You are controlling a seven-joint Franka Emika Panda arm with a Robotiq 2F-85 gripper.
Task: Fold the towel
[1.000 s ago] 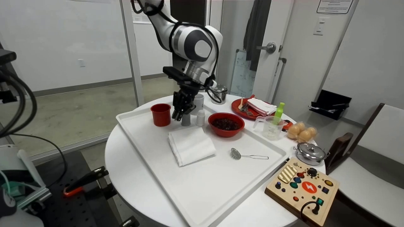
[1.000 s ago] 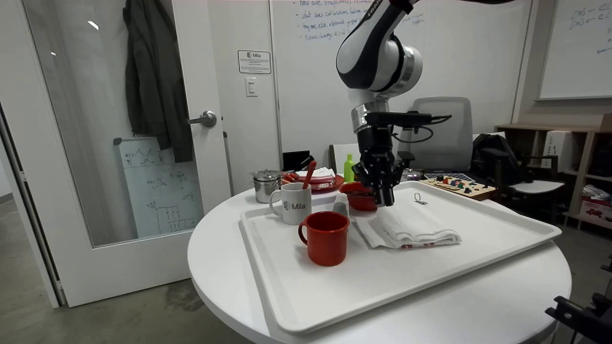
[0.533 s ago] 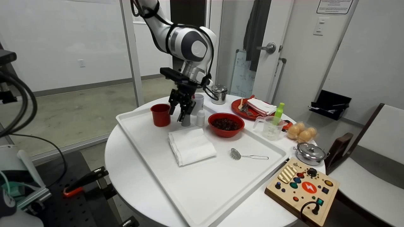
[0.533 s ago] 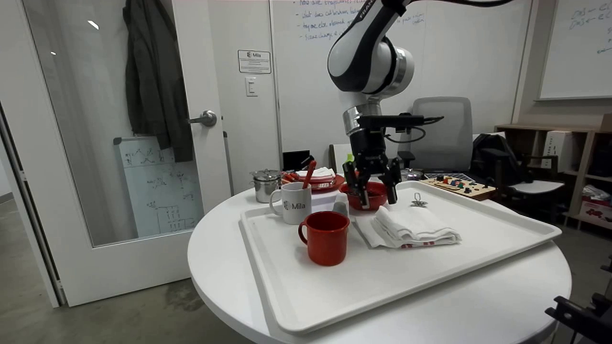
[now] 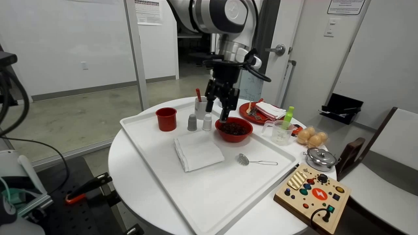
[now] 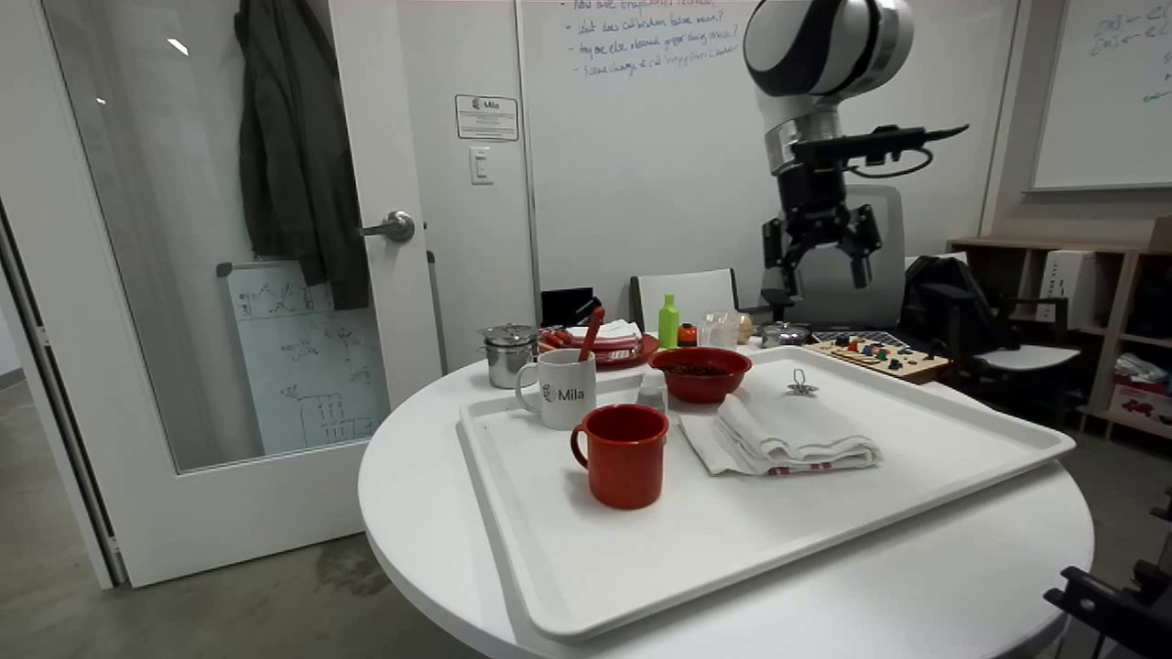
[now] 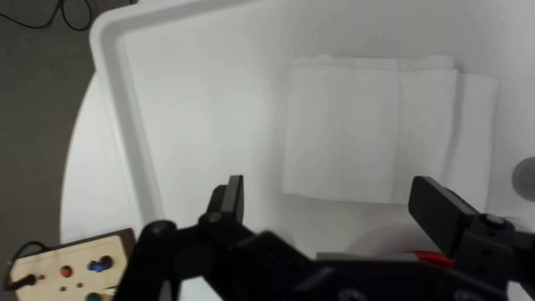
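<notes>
The white towel (image 5: 199,151) lies on the tray as a folded, layered stack, with one lower layer jutting out past the upper ones. Red stripe marks show along the edge of the towel (image 6: 797,437) in an exterior view. From above, the wrist view shows the towel (image 7: 368,133) as a flat rectangle with its layers slightly offset. My gripper (image 6: 827,286) hangs well above the tray with its jaws wide apart and nothing between them. In the wrist view the gripper (image 7: 328,182) shows one fingertip over bare tray and the other overlapping the towel's lower edge.
Around the towel on the white tray (image 5: 163,202) stand a red mug (image 5: 166,119), a Mila mug (image 6: 566,389), two small shakers (image 5: 207,122), a red bowl (image 5: 234,135) of dark contents and a strainer (image 5: 244,159). A button board (image 5: 313,195) sits beside the tray.
My gripper has opened from nearly shut, then risen and swung away from the towel, to the right in both exterior views. The towel lies as before.
</notes>
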